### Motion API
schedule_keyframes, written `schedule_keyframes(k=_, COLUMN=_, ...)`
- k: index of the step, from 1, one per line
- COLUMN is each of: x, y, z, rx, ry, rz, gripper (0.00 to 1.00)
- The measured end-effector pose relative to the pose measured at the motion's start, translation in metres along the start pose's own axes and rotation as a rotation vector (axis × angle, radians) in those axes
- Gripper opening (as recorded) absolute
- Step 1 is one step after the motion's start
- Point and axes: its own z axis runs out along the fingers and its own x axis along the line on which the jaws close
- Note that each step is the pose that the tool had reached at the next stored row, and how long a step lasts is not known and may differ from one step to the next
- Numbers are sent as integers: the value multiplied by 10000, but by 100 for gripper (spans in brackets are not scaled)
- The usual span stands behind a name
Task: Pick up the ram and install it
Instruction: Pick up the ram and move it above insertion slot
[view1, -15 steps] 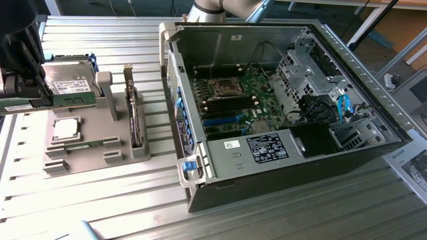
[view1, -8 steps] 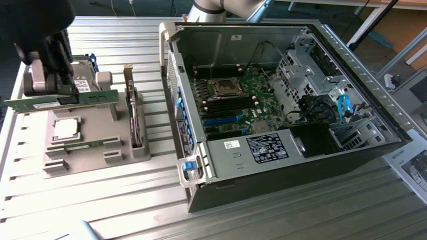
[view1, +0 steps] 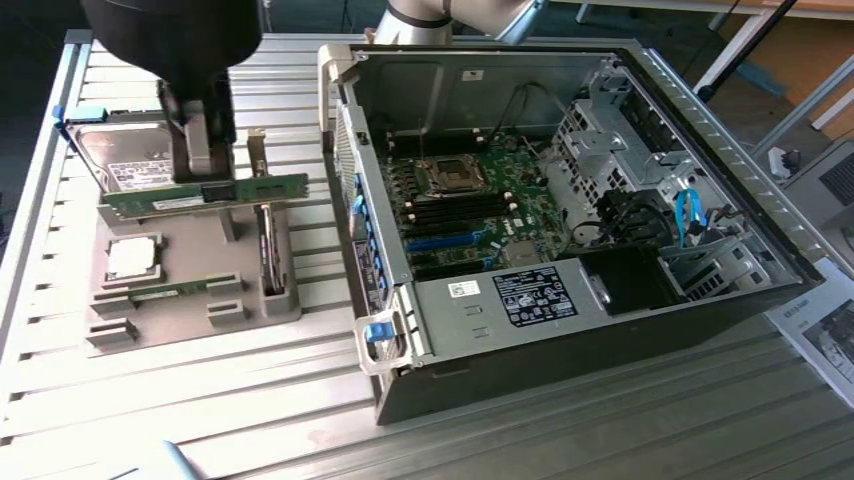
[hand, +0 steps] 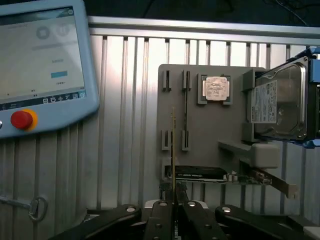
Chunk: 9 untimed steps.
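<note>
Green ram (view1: 267, 188) clamped in the end effector (view1: 200, 178), above grey tray (view1: 174, 310)

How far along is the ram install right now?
Done: the pickup, it seems. The claw is shut on the ram, which appears lifted off the grey holder, in front of the hard drive. In hand: the ram, held level. Left: the install. The ram is not yet inside the open computer case, and the motherboard lies to the exterior view's right.

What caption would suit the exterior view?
The tool holds the ram above the grey parts tray, beside an open computer case.
</note>
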Motion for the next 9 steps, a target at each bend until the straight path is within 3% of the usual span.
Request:
schedule_keyframes(k=4, x=10, y=-268, z=-12, rx=0, ry=0, rz=0, gripper=13)
schedule_keyframes(k=5, x=14, y=-376, z=-16, rx=0, ry=-1, rz=0, gripper=13)
schedule_keyframes(k=9, x=23, y=-600, z=-26, rx=0, ry=-1, rz=0, gripper=13)
